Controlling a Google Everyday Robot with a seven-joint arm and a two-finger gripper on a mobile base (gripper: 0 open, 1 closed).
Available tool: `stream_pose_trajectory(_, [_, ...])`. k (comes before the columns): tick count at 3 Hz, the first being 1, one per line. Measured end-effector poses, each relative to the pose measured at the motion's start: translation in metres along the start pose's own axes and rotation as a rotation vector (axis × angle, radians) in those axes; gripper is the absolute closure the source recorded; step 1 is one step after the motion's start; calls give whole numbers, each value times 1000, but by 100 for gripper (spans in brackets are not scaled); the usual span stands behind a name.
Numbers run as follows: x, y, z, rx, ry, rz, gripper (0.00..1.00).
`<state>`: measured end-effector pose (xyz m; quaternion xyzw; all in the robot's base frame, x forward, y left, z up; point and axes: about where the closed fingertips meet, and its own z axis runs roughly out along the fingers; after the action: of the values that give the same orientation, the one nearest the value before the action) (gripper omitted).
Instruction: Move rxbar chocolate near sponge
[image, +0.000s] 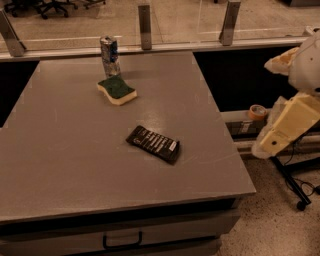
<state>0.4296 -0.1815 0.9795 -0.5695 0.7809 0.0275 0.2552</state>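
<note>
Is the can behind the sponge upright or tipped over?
Upright: the can stands on its base behind the sponge. The gripper is in view; the arm is right of the table.

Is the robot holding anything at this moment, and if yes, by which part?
Nothing is held. The gripper is at the right, beyond the table edge, and the rxbar chocolate lies flat on the table, untouched.

The rxbar chocolate (153, 144) lies near the middle of the table (60, 165). The sponge (117, 90) lies farther back and to the left, apart from it. A can (109, 55) stands just behind the sponge. The gripper (282, 131) is off the table, to the right.
</note>
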Motion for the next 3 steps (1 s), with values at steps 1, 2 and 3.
stream_pose_trajectory(1, [-16, 22, 25, -56, -149, 56, 0])
stream_pose_trajectory(2, [-33, 45, 46, -71, -285, 95, 0])
stream_pose_trajectory(3, [-41, 64, 75, -53, -353, 145, 0])
